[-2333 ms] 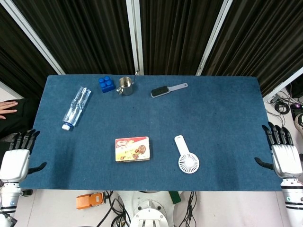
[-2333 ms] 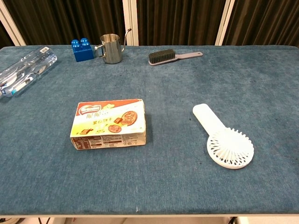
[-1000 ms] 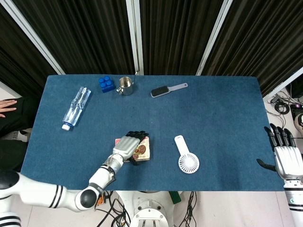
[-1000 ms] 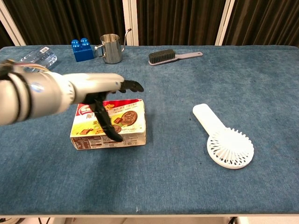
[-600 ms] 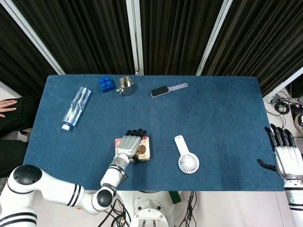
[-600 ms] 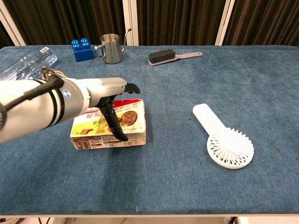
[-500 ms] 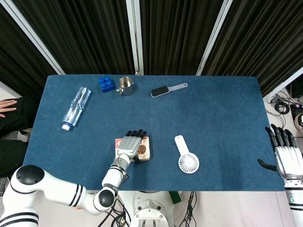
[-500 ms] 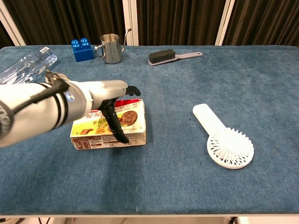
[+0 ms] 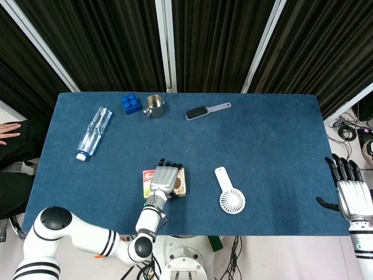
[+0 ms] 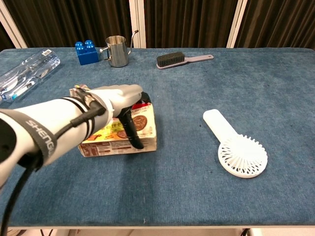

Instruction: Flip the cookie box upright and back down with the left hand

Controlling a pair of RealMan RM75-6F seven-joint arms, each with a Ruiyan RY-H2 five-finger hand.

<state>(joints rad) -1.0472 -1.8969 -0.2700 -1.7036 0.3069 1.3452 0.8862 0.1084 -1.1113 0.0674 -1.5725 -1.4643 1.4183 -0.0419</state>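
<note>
Blue table seen from above and from chest height. The cookie box lies near the middle of the front half, well inside the front edge, with bare cloth on all sides; its nearest neighbour, the white hand fan, lies apart to its right. The far edge carries a row — blue block, steel cup, brush — and the plastic bottle lies toward the far left corner; all are well apart from the box.

The left hand rests over the box: the fingers reach across the top toward the far edge, and in the chest view the dark thumb runs down onto the printed face near the front edge. The far side of the box appears slightly raised in the chest view, though this is hard to judge — the hand grasps the box between fingers and thumb.

The right hand hangs off the table's right edge, fingers straight and apart, holding nothing.
</note>
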